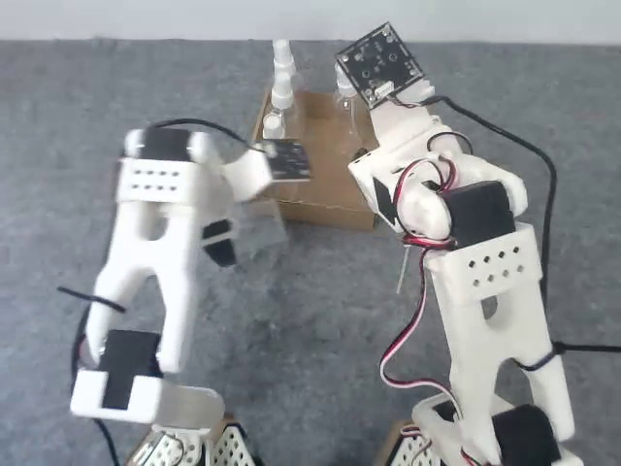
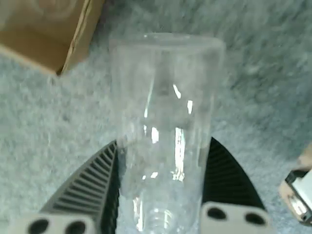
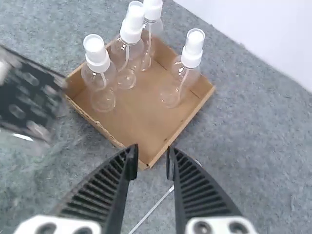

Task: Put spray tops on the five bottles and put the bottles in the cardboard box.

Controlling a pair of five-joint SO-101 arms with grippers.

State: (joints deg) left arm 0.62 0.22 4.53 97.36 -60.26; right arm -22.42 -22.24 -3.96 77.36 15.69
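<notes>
Bottles with white spray tops, four in all: you have a row of three bottles point(image 3: 127, 53) standing upright along one side of the cardboard box point(image 3: 146, 117), and a fourth bottle point(image 3: 183, 73) upright by the opposite side, apart from the row. Box: brown, shallow, open-topped, at the upper centre of the high view, resting on the grey table point(image 3: 253, 146). Fifth bottle point(image 2: 165, 87): clear, with no spray top. Your left pincer point(image 2: 165, 146) grips it across the body, one ribbed black finger pressed to each side. Its threaded neck is nearest the wrist camera and its base points away, over the table and just beside a near corner of the box. Left arm point(image 1: 155, 243): white, at the left of the high view, with its wrist reaching toward the centre of the frame in front of the box. Right pincer point(image 3: 151, 150): your fingers stand close together with a narrow gap, a spray top held between them, and hover over the table by the box's near edge. Right arm point(image 1: 475, 252): at the right of the high view, extending up to the upper centre of the frame. Thin white tube point(image 3: 153, 207): hanging in the air from the spray top in the right pincer.
</notes>
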